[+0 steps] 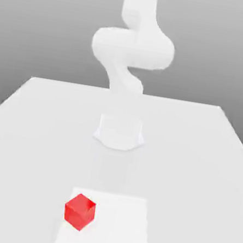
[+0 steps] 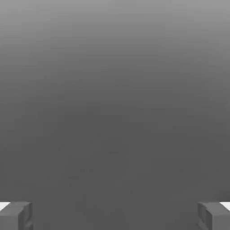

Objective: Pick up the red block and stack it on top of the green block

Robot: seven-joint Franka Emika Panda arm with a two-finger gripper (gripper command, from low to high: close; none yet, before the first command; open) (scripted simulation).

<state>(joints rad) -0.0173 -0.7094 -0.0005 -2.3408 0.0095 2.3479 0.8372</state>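
Hand view: the tool (image 2: 115, 218) stands wide, its two tips well apart with nothing between them, so it holds no block. Keep that spread through the approach; the step in hand, as I judge it, is reaching for the red cube. Behind the tool, the arm (image 1: 133, 48) rises from its base (image 1: 119, 134) on the desk (image 1: 195, 157), and should swing the tool out over the work before any descent. Farther off, well apart from the tool and probably below it, the red block (image 1: 79, 212) sits on the desk, over the pale patch (image 1: 115, 228) near its edge on the exterior view's left. It is turned cornerwise, so rotate the tool until its tips face two opposite sides, centre it above, then lower straight down. The fit may be snug: a skewed tip could land on the top or nudge the cube away.
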